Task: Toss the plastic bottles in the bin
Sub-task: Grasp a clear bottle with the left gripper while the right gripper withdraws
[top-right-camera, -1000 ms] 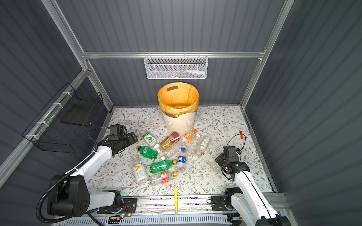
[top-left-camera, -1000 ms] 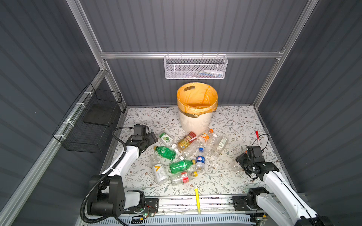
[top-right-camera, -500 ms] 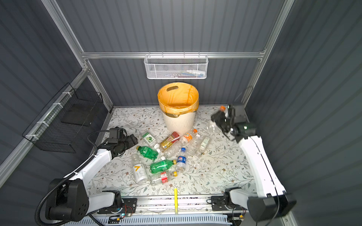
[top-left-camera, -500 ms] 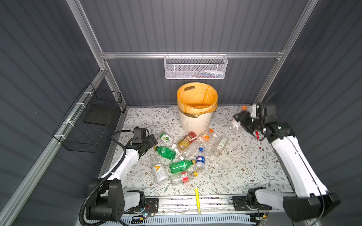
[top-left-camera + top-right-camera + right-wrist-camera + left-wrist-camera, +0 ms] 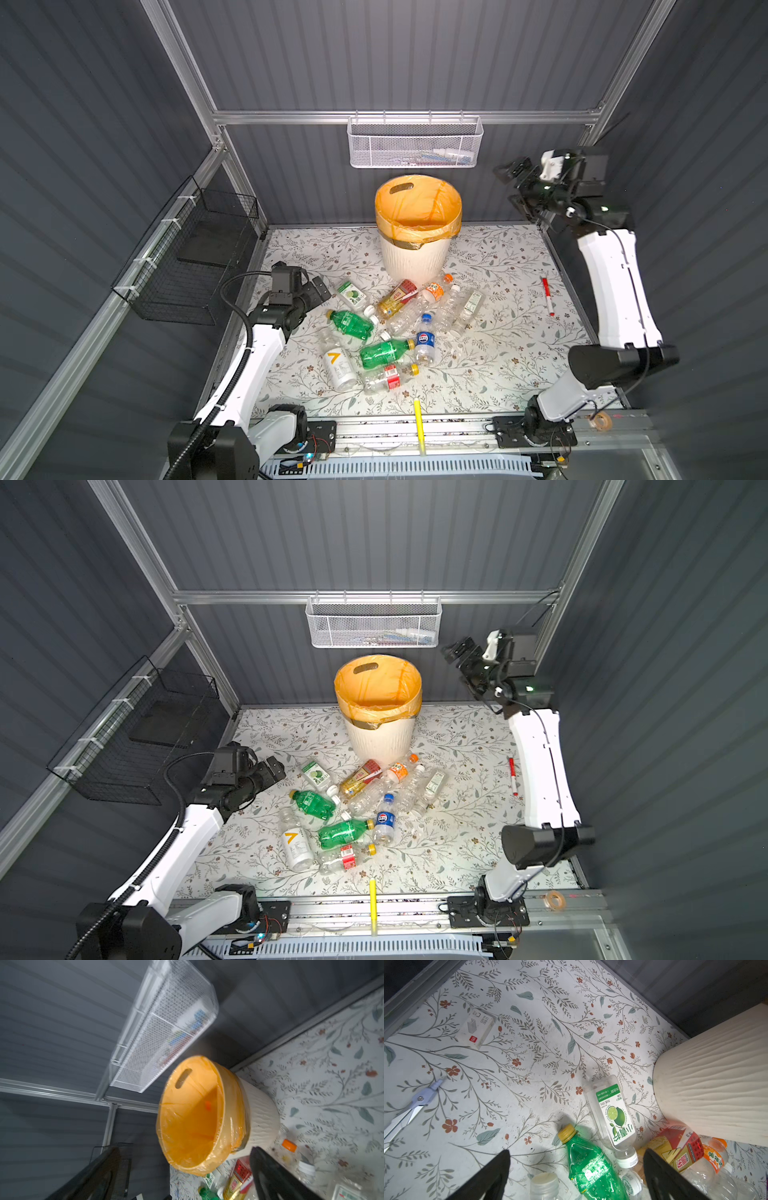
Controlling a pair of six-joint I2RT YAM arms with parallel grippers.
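Right gripper (image 5: 185, 1149): jaws wide apart, nothing between them. It stands high, with the bin (image 5: 261, 1109) below and ahead, its lined mouth facing the jaws; the stance suits a drop into the liner. A small orange spot shows inside the liner; what it is cannot be told

Left gripper (image 5: 576, 1152): jaws spread, empty, low over the table. A green bottle (image 5: 591, 1167) lies directly beneath and ahead, a lime-label bottle (image 5: 612, 1113) just beside it. The spread suits closing across a bottle body

The bottles (image 5: 390, 324) lie heaped ahead of the left gripper, the farthest against the bin's foot. Judgement: most of the task remains

Scissors (image 5: 409, 1109) and a small box (image 5: 475, 1029) lie well apart from the heap; neither belongs to the task
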